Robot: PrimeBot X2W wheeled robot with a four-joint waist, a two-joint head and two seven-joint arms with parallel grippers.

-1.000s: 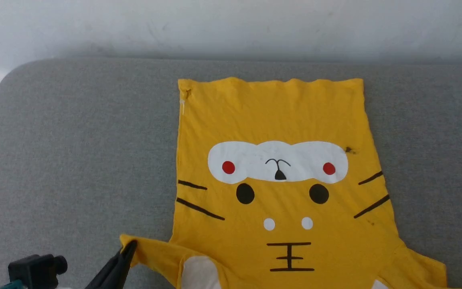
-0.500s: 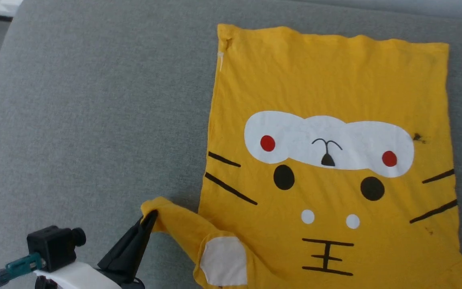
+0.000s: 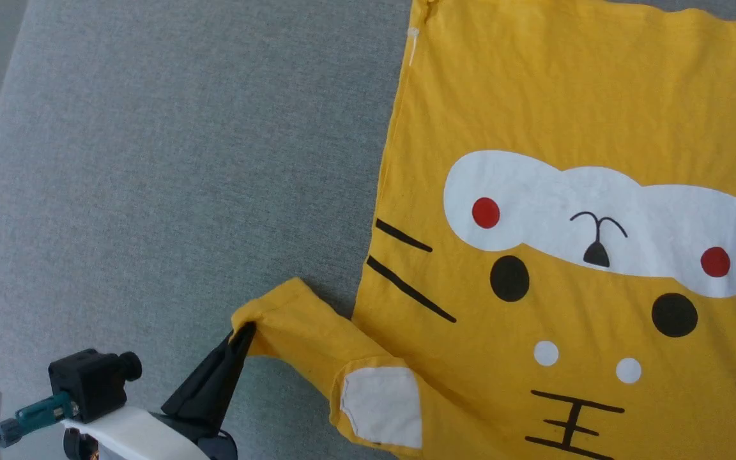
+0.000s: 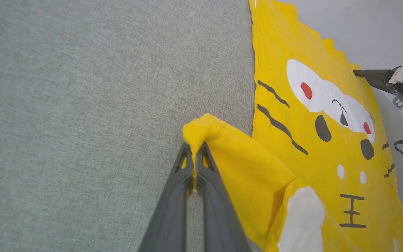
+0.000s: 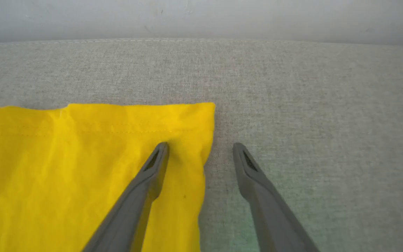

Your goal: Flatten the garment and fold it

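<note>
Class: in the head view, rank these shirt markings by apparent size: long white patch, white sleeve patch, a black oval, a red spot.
Largest to smallest:
long white patch
white sleeve patch
black oval
red spot
All lie on one flat garment, so nearness hardly skews this.

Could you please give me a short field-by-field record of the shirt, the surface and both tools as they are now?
Garment: bright yellow short-sleeved cotton T-shirt with a printed cat face, lying print-up and mostly flat
Surface: grey woven fabric pad
Near sleeve: drawn out sideways, its cuff bunched
Left tool: shut on the sleeve's cuff
Right tool: open, one finger over the shirt, the other over the pad, beside a hem corner; contact unclear
Fold: not yet begun
</note>
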